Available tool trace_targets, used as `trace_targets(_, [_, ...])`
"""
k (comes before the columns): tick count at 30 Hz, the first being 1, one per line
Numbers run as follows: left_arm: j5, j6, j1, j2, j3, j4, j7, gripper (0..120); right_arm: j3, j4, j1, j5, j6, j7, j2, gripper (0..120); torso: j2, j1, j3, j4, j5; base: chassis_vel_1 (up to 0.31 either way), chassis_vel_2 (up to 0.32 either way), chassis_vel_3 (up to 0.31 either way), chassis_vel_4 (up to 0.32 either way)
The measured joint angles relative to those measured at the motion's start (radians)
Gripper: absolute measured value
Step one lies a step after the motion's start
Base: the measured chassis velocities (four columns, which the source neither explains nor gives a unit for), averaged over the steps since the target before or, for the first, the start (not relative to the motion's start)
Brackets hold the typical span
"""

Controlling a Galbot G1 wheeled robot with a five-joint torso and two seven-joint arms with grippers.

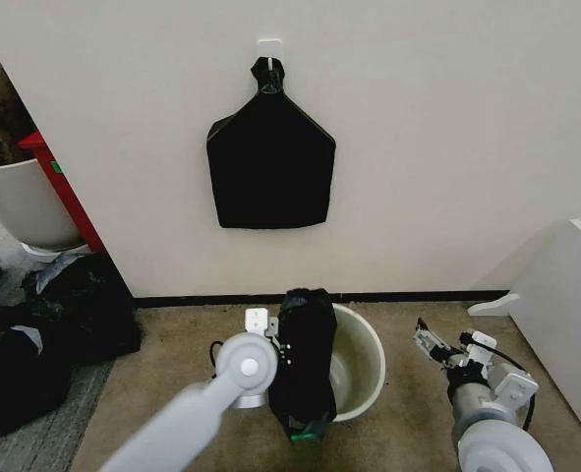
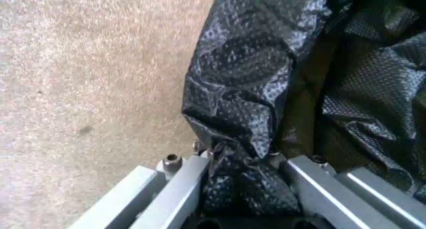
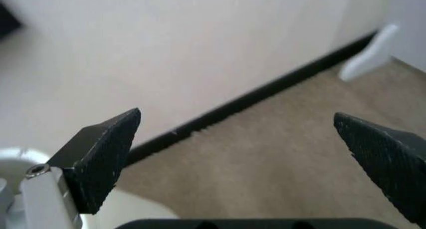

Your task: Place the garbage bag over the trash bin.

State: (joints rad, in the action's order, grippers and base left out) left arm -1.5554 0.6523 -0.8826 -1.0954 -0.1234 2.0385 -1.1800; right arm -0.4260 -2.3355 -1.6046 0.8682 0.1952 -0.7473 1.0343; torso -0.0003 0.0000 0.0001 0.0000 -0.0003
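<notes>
The garbage bag [image 1: 305,364] is a bunched black column hanging in front of the left rim of the trash bin [image 1: 364,366], a round white bucket on the carpet near the wall. My left gripper [image 1: 278,339] is shut on the bag's wrinkled film [image 2: 246,89], which is pinched between its two metal fingers [image 2: 183,176]. The bag hides the bin's left side. My right gripper [image 1: 430,344] hovers to the right of the bin, apart from it, and stands open [image 3: 236,116] with nothing between its fingertips.
A flat black bag [image 1: 270,162] hangs from a wall hook above the bin. A large white planter pot [image 1: 15,202] and bulky black sacks [image 1: 34,339] crowd the left. A white panel [image 1: 565,315] stands at the right. Bare carpet lies between the bin and the panel.
</notes>
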Motion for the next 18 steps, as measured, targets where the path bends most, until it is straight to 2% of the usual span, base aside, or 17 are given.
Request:
trace_targets(4, [-0.012, -0.076, -0.050, 0.031, 0.078, 0.034, 0.109, 0, 0.015, -0.051, 0.018, 0.000, 0.026, 0.030, -0.005, 100, 0.000, 0.000, 0.000, 0.0000, 0.0000, 0.000, 0.000, 0.000, 0.000])
trace_targets(9, [-0.002, -0.149, -0.107, 0.053, 0.131, 0.053, 0.209, 0, 0.052, -0.125, 0.029, 0.005, 0.051, 0.047, -0.015, 100, 0.000, 0.000, 0.000, 0.0001, 0.0000, 0.000, 0.000, 0.000, 0.000])
trace_targets(12, [0.006, -0.171, -0.127, 0.060, 0.145, 0.062, 0.230, 0, 0.066, -0.154, 0.032, 0.021, 0.065, 0.056, -0.023, 100, 0.000, 0.000, 0.000, 0.0000, 0.0001, 0.000, 0.000, 0.000, 0.000])
trace_targets(18, [0.007, -0.210, -0.144, 0.081, 0.169, 0.093, 0.272, 0, 0.111, -0.169, 0.111, 0.165, 0.155, 0.120, -0.103, 100, 0.000, 0.000, 0.000, -0.0001, 0.0003, 0.000, 0.000, 0.000, 0.000])
